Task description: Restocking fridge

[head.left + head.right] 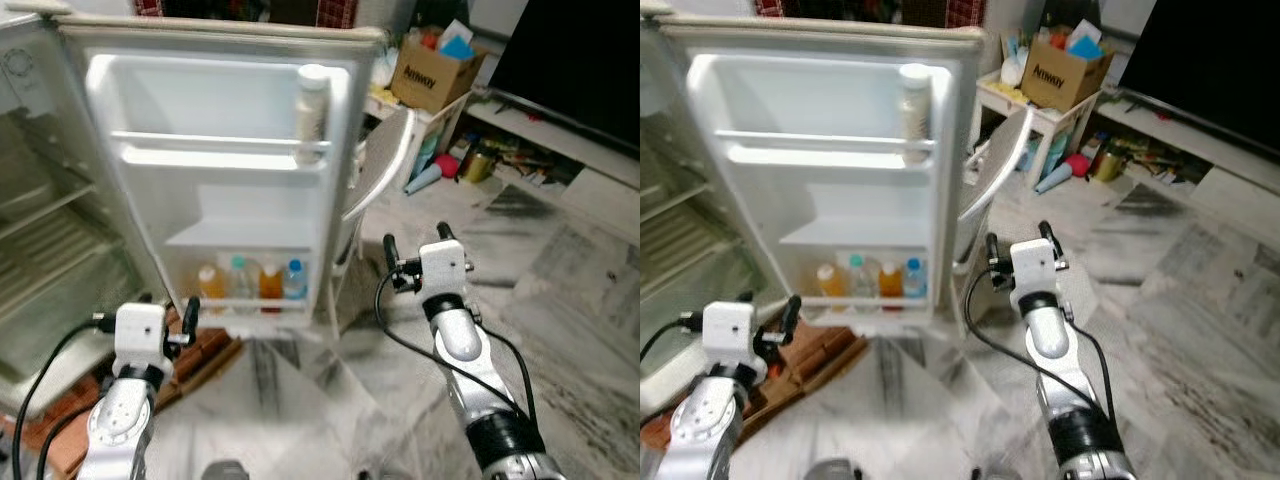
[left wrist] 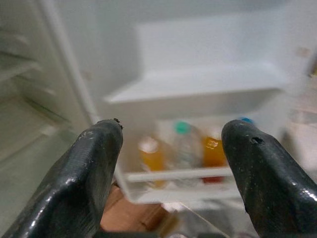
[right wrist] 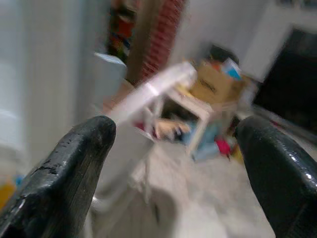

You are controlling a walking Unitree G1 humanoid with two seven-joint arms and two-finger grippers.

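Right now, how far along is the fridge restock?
Done: fridge door is open; its bottom rack holds four bottles, and a white jar stands on the upper rack. In hand: nothing; left gripper and right gripper are both open and empty. Left: the middle door shelf and the interior wire shelves look bare.

We face the open fridge door (image 1: 225, 170): a jar (image 1: 311, 105) on its upper shelf, bottles (image 1: 252, 281) below. Our left pincer (image 1: 168, 312) and right pincer (image 1: 415, 246) hover empty.

Door's bottom shelf (image 1: 262, 303) — four bottles (image 1: 252, 281), upper shelf (image 1: 220, 141) — white jar (image 1: 311, 101)
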